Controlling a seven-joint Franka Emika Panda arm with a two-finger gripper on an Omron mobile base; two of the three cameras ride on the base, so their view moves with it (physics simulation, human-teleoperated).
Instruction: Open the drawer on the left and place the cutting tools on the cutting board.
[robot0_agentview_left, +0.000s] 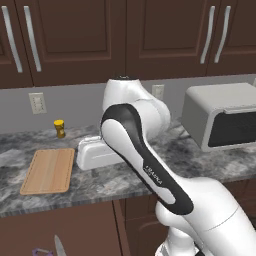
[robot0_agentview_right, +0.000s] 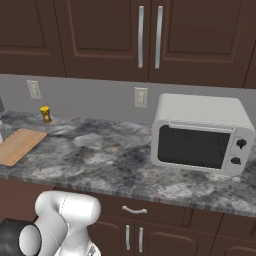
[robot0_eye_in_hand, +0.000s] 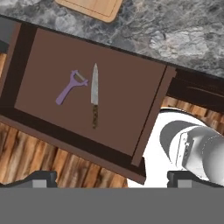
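Seen from the hand view, drawer (robot0_eye_in_hand: 87, 94) pulled fully open below the grey marbled bench (robot0_eye_in_hand: 175, 39), brown bottom exposed, dark walls on all sides. Inside, 2 cutting tools lying flat and close together without touching: a knife (robot0_eye_in_hand: 94, 96) with silver blade pointing toward the bench and dark handle toward the drawer front, and just beside it a purple-handled peeler (robot0_eye_in_hand: 70, 86), angled, head nearest the knife blade. Tool (robot0_eye_in_hand: 112, 178) poised above the drawer, both dark fingertips (robot0_eye_in_hand: 41, 178) spread wide apart at the bottom corners of the hand view, nothing between them, well clear of both cutting tools. A corner of the cutting board (robot0_eye_in_hand: 94, 6) visible at the top edge of the hand view, on the bench beyond the drawer. From the left base view, cutting board (robot0_agentview_left: 49, 170) lying flat on the bench at left, bare on top, with a small yellow shaker (robot0_agentview_left: 59, 128) behind it near the wall and a white toaster oven (robot0_agentview_left: 222, 120) at right. Knife tip (robot0_agentview_left: 59, 246) and a bit of purple (robot0_agentview_left: 40, 251) showing at the bottom edge there. From the right base view, cutting board (robot0_agentview_right: 17, 145) at far left, toaster oven (robot0_agentview_right: 200, 132) at right.
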